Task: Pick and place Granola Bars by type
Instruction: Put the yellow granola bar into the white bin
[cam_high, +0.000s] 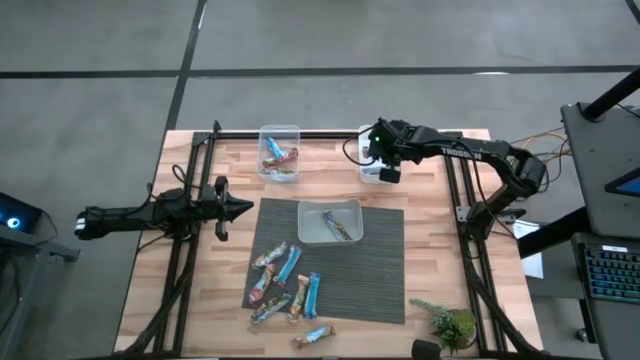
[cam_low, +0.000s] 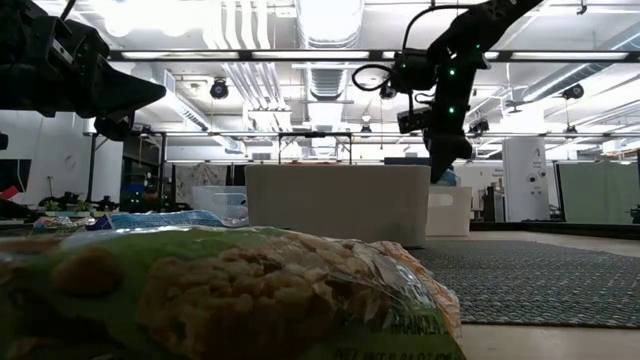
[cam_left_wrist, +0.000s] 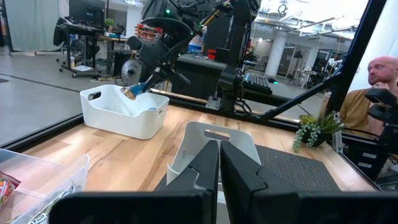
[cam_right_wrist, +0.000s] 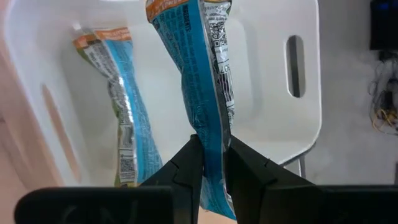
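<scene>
My right gripper (cam_right_wrist: 211, 146) is shut on a blue-wrapped granola bar (cam_right_wrist: 193, 68) over the white tub (cam_right_wrist: 273, 124) at the table's far right (cam_high: 366, 176). Another blue bar (cam_right_wrist: 118, 124) lies on that tub's floor. Several loose bars (cam_high: 285, 285) lie on the dark mat (cam_high: 380, 270). A clear tub (cam_high: 279, 150) at the far edge holds red-wrapped bars. My left gripper (cam_high: 235, 208) is shut on nothing and hovers level at the table's left. My right gripper pinches the blue bar's wrapper (cam_right_wrist: 208, 134) flat between its two fingers, toward one end of the bar. The fingers slant down from above. The bar's long free part (cam_left_wrist: 134, 90) reaches down past the fingertips into the white tub's mouth, clear of the tub's floor.
A third tub (cam_high: 330, 222) with one bar in it stands on the mat's far part. A small green plant (cam_high: 450, 322) is at the near right corner. In the low view a bar (cam_low: 230, 290) lies right before the camera. A person (cam_left_wrist: 373, 87) sits beyond the table.
</scene>
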